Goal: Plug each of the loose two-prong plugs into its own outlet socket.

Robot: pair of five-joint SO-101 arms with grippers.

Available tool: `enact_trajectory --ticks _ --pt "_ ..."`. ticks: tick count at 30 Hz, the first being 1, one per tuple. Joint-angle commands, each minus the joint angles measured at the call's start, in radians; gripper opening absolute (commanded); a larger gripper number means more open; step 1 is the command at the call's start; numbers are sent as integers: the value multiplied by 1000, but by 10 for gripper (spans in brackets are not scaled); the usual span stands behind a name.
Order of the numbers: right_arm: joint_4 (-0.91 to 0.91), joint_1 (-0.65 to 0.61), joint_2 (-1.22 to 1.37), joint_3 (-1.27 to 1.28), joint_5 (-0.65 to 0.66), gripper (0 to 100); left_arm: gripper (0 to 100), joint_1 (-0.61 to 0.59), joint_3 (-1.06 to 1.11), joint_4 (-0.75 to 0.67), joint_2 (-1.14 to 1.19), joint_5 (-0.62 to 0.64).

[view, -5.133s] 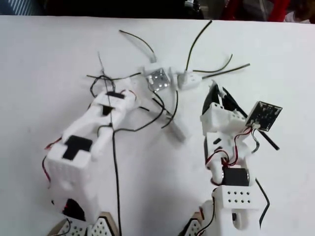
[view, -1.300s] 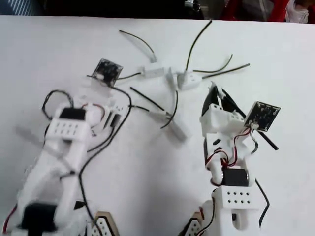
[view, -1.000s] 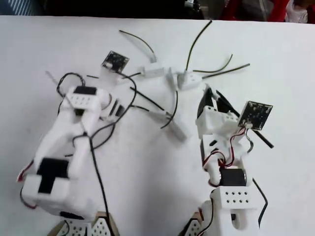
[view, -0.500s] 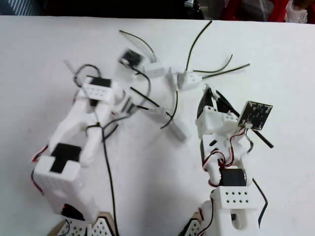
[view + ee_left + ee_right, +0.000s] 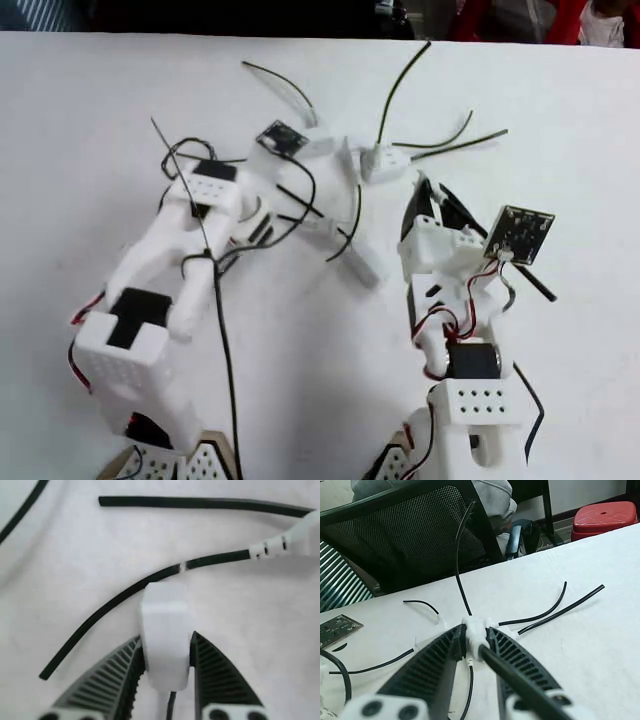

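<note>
1. Table (image 5: 90,120): black cords (image 5: 400,85) and white parts lie tangled at its far middle. Nothing looks plugged in yet.
2. Left arm (image 5: 170,260): swung out to its own side about a second ago and has since come back in over the tangle.
3. Right arm (image 5: 450,300): shifted slightly a second ago, steady since. Right hand (image 5: 476,635) is closed on a white plug with a black cord.
4. Left hand (image 5: 166,642): fingers now pressed against both sides of a white plug (image 5: 164,620) held above the table.
5. Judgement: grasp looks made. Lining the plug up with a socket comes next.
</note>
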Motion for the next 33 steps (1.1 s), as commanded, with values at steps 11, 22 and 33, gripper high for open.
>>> enact_trajectory --ticks 11,22,33 --pt "-28 -5 -15 -12 11 17 23 25 143 46 -226 -190" --pt "-28 -7 -15 -12 11 17 31 154 583 -78 -585 -331" --pt "-28 -8 -15 -12 12 17 256 147 632 14 -880 -252"
